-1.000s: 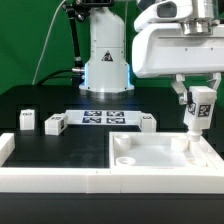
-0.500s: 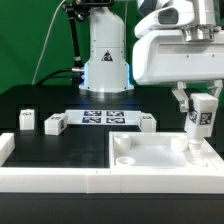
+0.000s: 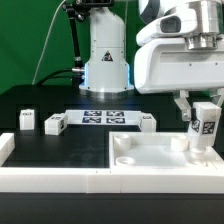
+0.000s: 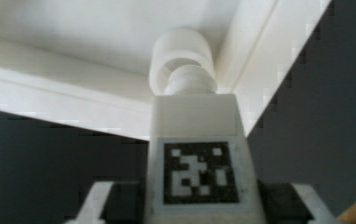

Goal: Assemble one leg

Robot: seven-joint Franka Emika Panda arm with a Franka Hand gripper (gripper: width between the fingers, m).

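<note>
My gripper [image 3: 201, 117] is shut on a leg [image 3: 204, 126], a white post with a black-and-white tag, held upright at the exterior view's right. Its lower end stands over the front right corner socket of the large white panel [image 3: 160, 156]. In the wrist view the leg [image 4: 201, 150] fills the middle between my fingers [image 4: 104, 202], and its tip meets a round socket rim [image 4: 182, 55] of the panel. Three more legs lie on the table: one at the far left [image 3: 27, 121], one beside it [image 3: 55, 123], one right of the marker board [image 3: 147, 121].
The marker board [image 3: 104, 118] lies flat behind the panel. A white raised wall [image 3: 50, 175] runs along the table's front and left. The robot's base [image 3: 105, 55] stands at the back centre.
My gripper and the held leg have shifted toward the exterior view's right and slightly down, nearer the panel's front right corner. The other legs have not moved.
</note>
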